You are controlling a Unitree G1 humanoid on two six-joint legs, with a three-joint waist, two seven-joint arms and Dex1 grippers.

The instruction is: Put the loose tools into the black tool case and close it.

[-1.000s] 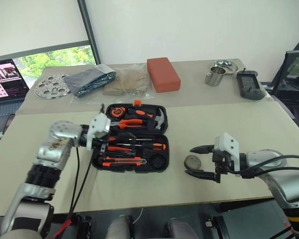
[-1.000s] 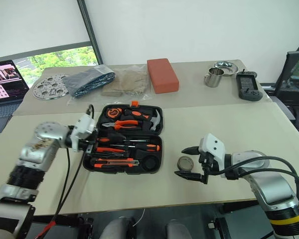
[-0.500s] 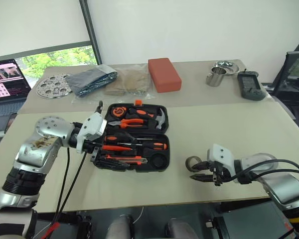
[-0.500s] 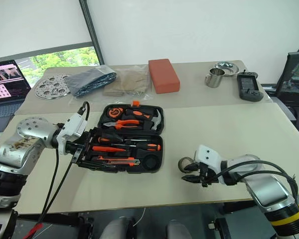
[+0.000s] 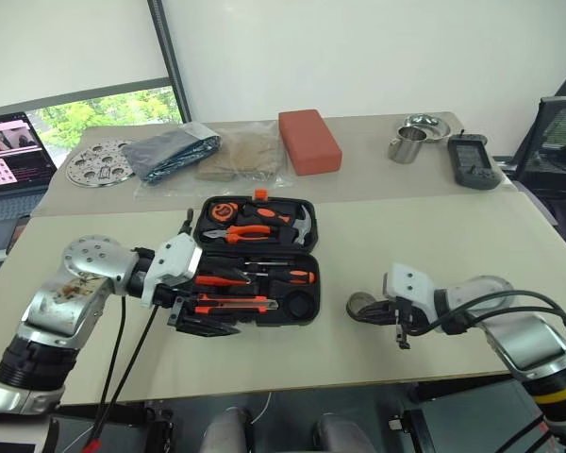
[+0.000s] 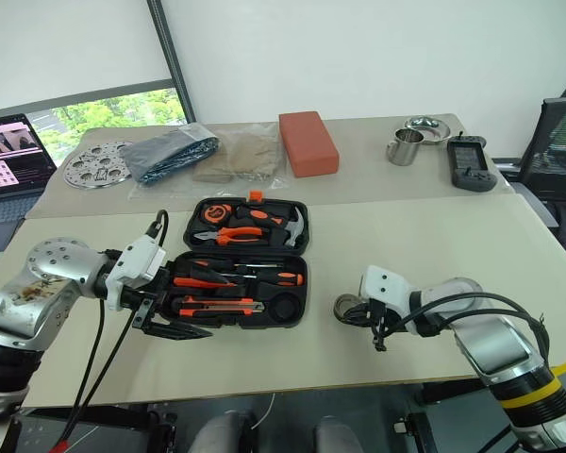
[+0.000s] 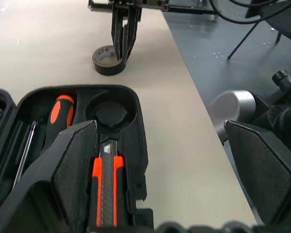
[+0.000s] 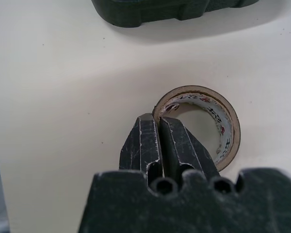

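The black tool case (image 5: 313, 283) lies open and flat on the near table. An orange-and-black utility knife (image 5: 231, 304) and screwdrivers (image 5: 264, 276) rest in its near half, beside an empty round slot (image 7: 111, 114). To the right of the case, the small brown tape roll (image 5: 361, 304) lies on the table. My right gripper (image 5: 373, 310) is shut on the roll's thin wall (image 8: 223, 121), one finger inside the ring and one outside. My left gripper (image 5: 200, 311) stands open at the case's near left corner and holds nothing.
On the far table are a brick-red block (image 5: 309, 140), plastic bags (image 5: 208, 151), a perforated metal disc (image 5: 99, 162), a steel cup (image 5: 407, 146), a bowl (image 5: 426, 123) and a black handset (image 5: 474, 160). A laptop (image 5: 9, 151) stands at the far left. The table's front edge is near both grippers.
My right gripper went from wide open beside the tape roll to shut on its wall, sinking toward the table. My left gripper moved from the case's left edge to its near left corner.
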